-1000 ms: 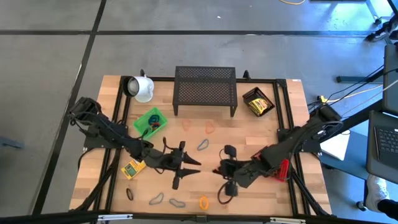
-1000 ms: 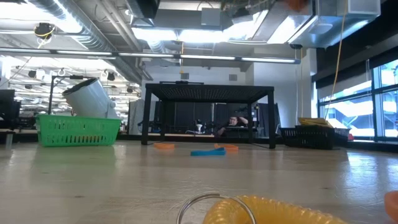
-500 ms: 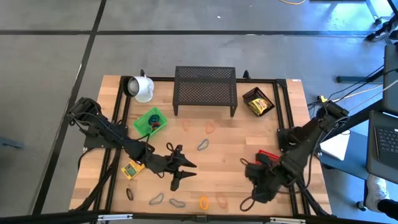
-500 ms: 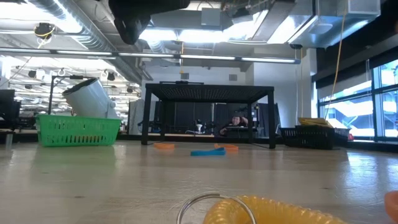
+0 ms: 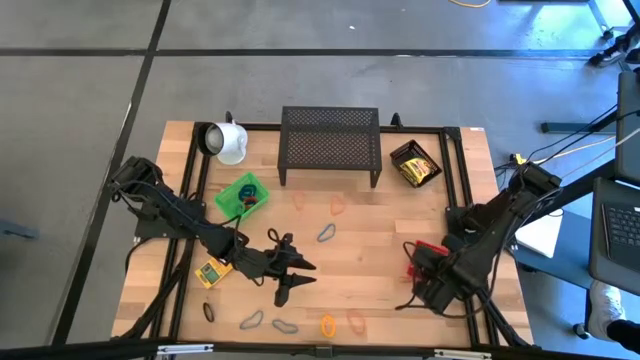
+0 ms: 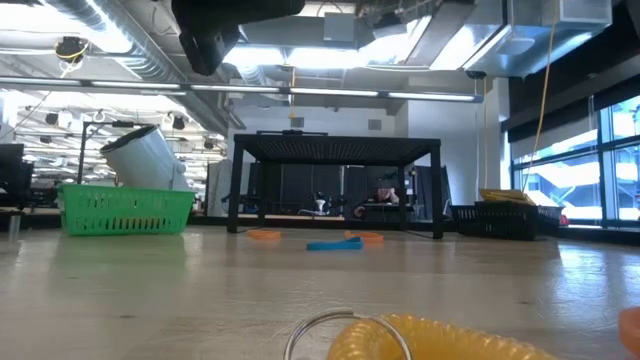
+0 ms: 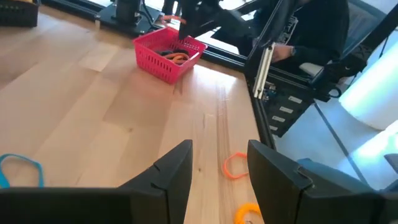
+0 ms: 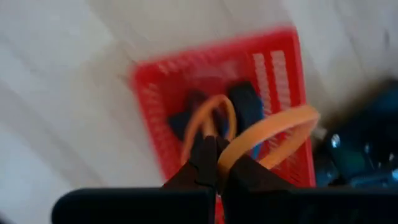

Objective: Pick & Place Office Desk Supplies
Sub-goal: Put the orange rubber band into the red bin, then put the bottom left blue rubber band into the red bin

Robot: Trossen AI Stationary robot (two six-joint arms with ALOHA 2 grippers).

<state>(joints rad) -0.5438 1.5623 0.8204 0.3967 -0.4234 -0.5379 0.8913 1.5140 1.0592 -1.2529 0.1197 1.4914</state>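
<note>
My right gripper (image 8: 216, 155) points down over the red basket (image 8: 186, 99) at the table's right, shut on an orange loop (image 8: 267, 130). The basket (image 5: 420, 250) holds more loops. My left gripper (image 7: 219, 168) hovers open above mid-table, its fingers (image 5: 290, 272) pointing toward the right edge and touching nothing. Several loops lie flat near the front edge (image 5: 328, 325), and three more (image 5: 326, 232) lie in front of the shelf. A yellow box (image 5: 212, 272) lies flat at the left. My right gripper pinches the orange loop's band (image 8: 231, 154) between its two fingertips. It comes from above with the fingers pointing down. The rest of the loop stands out sideways from the fingers, lifted clear above the red basket.
A black mesh shelf (image 5: 331, 146) stands at the far middle, with a tipped white mug (image 5: 228, 142) to its left. A green basket (image 5: 242, 195) holds loops and a black tray (image 5: 415, 164) holds yellow boxes. Black frame rails run along both table sides.
My right gripper has carried the orange loop from the middle of the table toward the right edge. It turned to point down and now hangs over the red basket. My left gripper has tipped down a little, and part of it now shows at the top of the low view.
</note>
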